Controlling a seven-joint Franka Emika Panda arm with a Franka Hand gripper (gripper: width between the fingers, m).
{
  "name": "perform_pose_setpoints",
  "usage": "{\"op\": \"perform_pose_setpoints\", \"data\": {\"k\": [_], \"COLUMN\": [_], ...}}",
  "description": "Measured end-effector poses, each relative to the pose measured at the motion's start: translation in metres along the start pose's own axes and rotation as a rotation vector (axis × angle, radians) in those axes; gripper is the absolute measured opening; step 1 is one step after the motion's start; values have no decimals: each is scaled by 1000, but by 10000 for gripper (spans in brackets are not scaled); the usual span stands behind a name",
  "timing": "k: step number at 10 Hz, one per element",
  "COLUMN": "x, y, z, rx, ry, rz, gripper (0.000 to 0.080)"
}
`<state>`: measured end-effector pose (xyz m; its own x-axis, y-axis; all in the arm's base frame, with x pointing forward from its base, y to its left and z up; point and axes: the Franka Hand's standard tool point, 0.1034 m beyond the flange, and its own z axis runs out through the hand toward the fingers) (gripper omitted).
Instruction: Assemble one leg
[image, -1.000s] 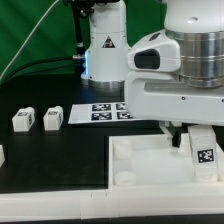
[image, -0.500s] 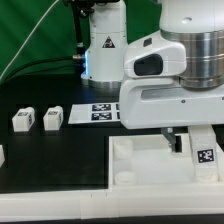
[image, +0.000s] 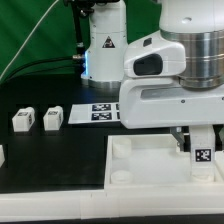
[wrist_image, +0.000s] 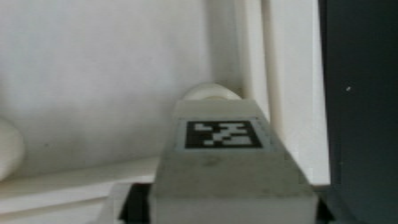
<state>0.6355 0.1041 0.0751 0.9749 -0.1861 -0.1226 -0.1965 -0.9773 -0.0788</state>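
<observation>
- Black table (image: 60, 150), green curtain (image: 20, 30) behind.
- marker board (image: 105, 111) and two spare legs (image: 22, 120) (image: 52, 118) lie on it.
- gripper (image: 200, 138) clamped on leg (image: 204, 155), over white tray part (image: 140, 165).

We see the arm (image: 165, 75) has swung toward the exterior view's left, and the leg (image: 203, 152) it carries has edged slightly the same way.

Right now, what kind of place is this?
Probably a robot lab workbench: a white robot arm stands over a black table, with the marker board and small tagged legs laid out for building.
</observation>
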Motion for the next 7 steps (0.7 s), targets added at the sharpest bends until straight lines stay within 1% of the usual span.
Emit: {"op": "perform_pose_setpoints", "data": {"k": [2,4,5,6,7], "x": [0,-1,0,-1,-2], "y": [-1,-1,-1,-3,-3], "z": [0,1,1,2,2], "rx": [3,4,11,14,14], "ry": [-1,1,21,27,28], "rz": [40,276,393,558,668], "gripper": [290,290,291,291,291]}}
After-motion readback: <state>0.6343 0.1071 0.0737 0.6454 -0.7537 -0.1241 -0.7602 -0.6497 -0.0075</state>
